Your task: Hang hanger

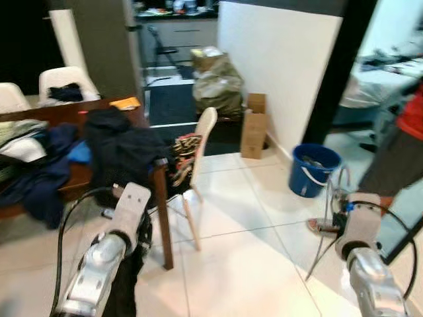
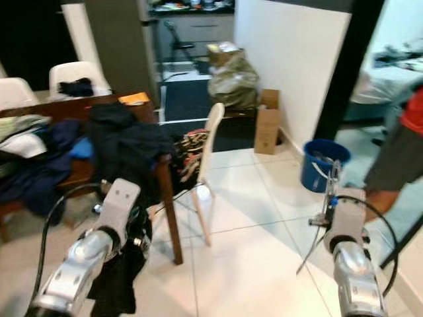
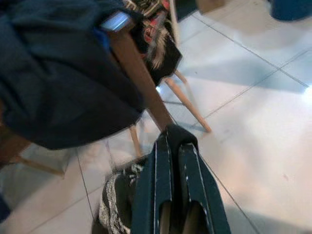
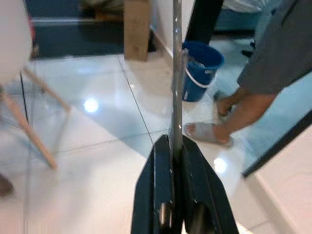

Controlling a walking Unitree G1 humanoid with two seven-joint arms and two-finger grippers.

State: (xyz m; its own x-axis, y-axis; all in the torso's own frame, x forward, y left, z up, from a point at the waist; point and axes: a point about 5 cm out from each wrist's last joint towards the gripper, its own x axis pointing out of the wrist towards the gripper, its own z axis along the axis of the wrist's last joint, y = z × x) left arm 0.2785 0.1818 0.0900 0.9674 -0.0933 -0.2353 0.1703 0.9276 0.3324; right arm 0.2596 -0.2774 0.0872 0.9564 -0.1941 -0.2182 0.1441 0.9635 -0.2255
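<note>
The thin silver wire hanger stands upright, pinched between the right gripper's black fingers, at four o'clock of the scene; carrying it level avoids snagging. The left gripper's fingers clamp dark cloth beside the brown wooden table

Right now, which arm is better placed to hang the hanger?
The right arm. Its right claw is shut on the wire hanger, held upright over the tiled floor. The left claw is shut on a dark garment beside the table.

silver arms, black cables, seemingly black fingers.
</note>
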